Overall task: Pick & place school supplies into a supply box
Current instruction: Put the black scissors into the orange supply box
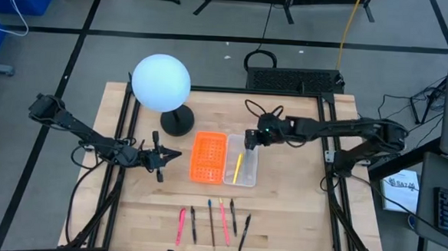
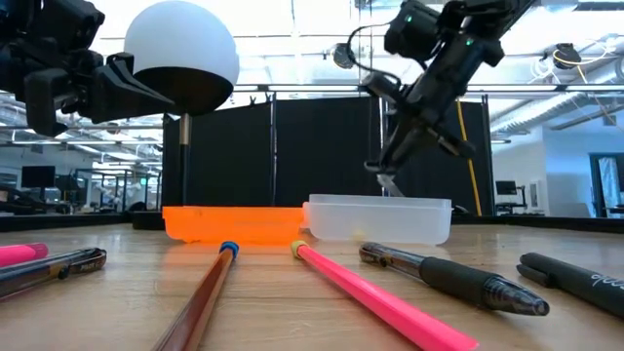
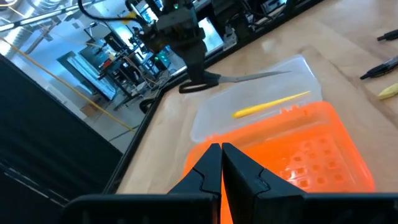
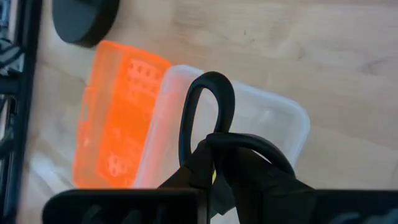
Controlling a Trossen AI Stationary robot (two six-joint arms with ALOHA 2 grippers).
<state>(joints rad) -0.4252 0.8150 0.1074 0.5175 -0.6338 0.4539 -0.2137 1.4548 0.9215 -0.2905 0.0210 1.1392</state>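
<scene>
My right gripper (image 1: pixel 250 139) hovers over the far end of the clear supply box (image 1: pixel 245 166) and is shut on the small black-handled scissors (image 3: pixel 231 79). One yellow pencil (image 1: pixel 237 169) lies inside the box. The orange perforated panel (image 1: pixel 208 157) adjoins the box on its left. Several pens and pencils, pink, red and dark (image 1: pixel 213 222), lie near the table's near edge. My left gripper (image 1: pixel 161 157) is shut and waits left of the orange panel, touching nothing. My right gripper pinches the scissors by their black handles (image 4: pixel 214 134), coming from above and slanting from the table's right. One handle loop (image 4: pixel 208 99) sticks out past the fingers. The scissors are lifted clear above the box, about level, with the blades (image 3: pixel 258 76) pointing toward the near edge.
A white globe lamp (image 1: pixel 161 82) on a dark round base (image 1: pixel 176 123) stands just beyond the orange panel. Black rails (image 1: pixel 124 128) run along the table's left and right sides. Bare wood lies between the box and the row of pens.
</scene>
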